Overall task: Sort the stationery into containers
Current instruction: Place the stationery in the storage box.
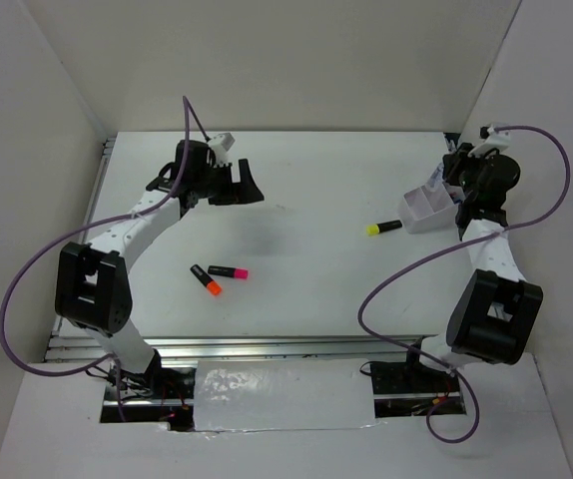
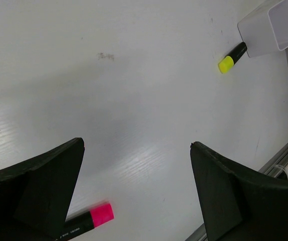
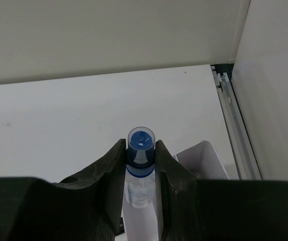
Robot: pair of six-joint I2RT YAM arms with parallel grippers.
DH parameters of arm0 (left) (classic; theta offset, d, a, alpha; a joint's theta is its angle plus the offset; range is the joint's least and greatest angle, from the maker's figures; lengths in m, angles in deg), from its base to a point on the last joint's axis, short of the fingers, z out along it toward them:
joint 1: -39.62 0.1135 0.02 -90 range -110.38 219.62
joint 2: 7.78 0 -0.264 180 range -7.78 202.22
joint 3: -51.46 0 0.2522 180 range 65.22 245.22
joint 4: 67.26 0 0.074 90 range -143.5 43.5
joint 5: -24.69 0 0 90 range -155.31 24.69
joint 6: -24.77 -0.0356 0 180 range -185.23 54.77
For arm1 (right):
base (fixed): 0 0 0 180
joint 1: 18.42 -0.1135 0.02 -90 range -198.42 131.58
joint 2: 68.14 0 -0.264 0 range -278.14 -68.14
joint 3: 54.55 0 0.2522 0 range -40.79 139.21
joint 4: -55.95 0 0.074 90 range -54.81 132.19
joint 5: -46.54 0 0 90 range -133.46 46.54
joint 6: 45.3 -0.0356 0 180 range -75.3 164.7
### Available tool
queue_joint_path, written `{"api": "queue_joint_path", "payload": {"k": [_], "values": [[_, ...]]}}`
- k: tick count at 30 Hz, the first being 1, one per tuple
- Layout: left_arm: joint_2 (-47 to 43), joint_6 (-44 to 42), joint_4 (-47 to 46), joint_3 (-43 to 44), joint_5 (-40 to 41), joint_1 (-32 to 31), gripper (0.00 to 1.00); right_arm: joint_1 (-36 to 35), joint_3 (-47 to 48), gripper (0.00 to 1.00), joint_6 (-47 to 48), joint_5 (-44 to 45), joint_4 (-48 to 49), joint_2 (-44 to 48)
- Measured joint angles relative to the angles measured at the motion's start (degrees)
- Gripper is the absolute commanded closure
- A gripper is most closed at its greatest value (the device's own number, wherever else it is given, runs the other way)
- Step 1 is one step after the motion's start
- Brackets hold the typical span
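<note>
Right gripper (image 3: 141,153) clamps clear blue-topped bottle over box (image 1: 423,212); left gripper (image 2: 136,165) spread, empty. Yellow highlighter (image 1: 383,229), pink highlighter (image 1: 229,271), orange highlighter (image 1: 207,280) unsorted; box contents possibly nil, hidden.

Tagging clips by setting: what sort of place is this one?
Probably a lab test cell: a white table boxed in by plain white panels, with the left arm and right arm mounted at its near edge by an aluminium rail.

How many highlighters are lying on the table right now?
3: a yellow-tipped highlighter beside the white box, and a pink-tipped one and an orange-tipped one close together further left. Others may be hidden inside the box.
</note>
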Motion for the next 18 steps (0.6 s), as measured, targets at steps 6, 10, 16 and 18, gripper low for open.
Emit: {"api": "queue_joint_path", "payload": {"k": [6, 10, 16, 18], "values": [[1.2, -1.4, 1.2, 1.3, 0.1, -0.3, 0.01, 0.0, 0.0, 1.00, 2.4, 1.6, -0.1, -2.4], [1.4, -1.7, 1.4, 1.4, 0.3, -0.3, 0.01, 0.0, 0.0, 1.00, 4.0, 2.9, -0.1, -3.7], [2.4, -1.8, 1.6, 1.4, 1.0, -0.3, 0.01, 0.0, 0.0, 0.92, 4.9, 4.2, -0.1, -6.0], [2.4, -1.8, 1.7, 1.4, 1.2, -0.3, 0.01, 0.0, 0.0, 0.85, 5.1, 4.5, -0.1, -6.8]]}}
